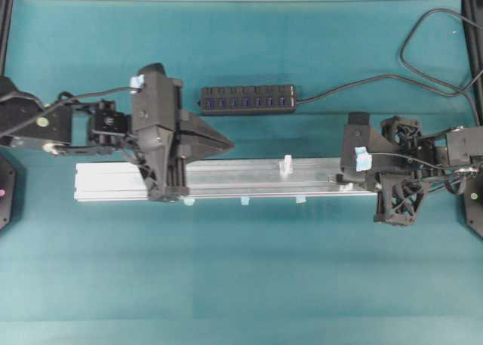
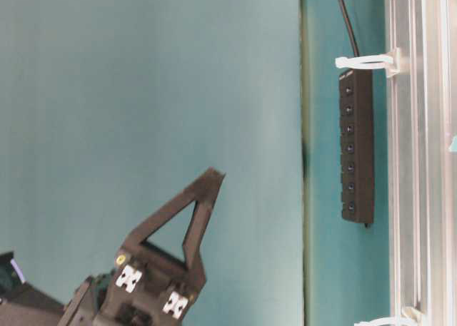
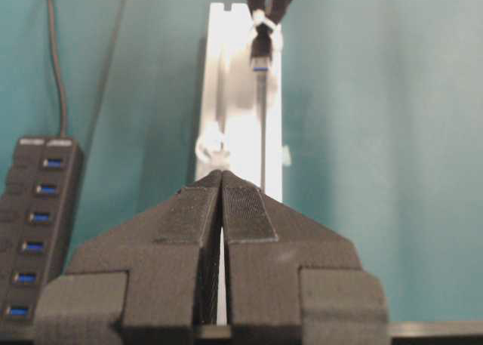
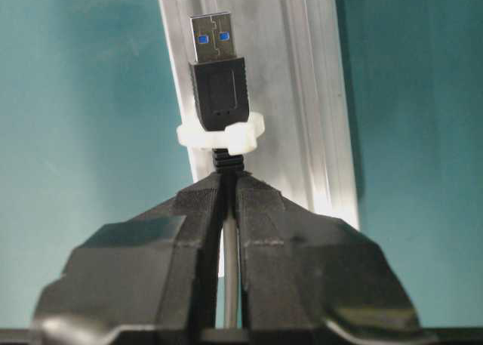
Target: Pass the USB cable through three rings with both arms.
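The USB cable's black plug with its silver tip pokes through one whitish ring on the silver rail. My right gripper is shut on the cable just behind the plug, at the rail's right end. A second ring stands upright mid-rail and shows in the left wrist view. A third ring sits at the picture's lower edge. My left gripper hovers above the rail's left part, tips together, holding nothing.
A black multi-port hub lies behind the rail, its cable curling to the back right. Small pale-blue tape tabs mark the rail's front edge. Teal table surface stretches in front of the rail.
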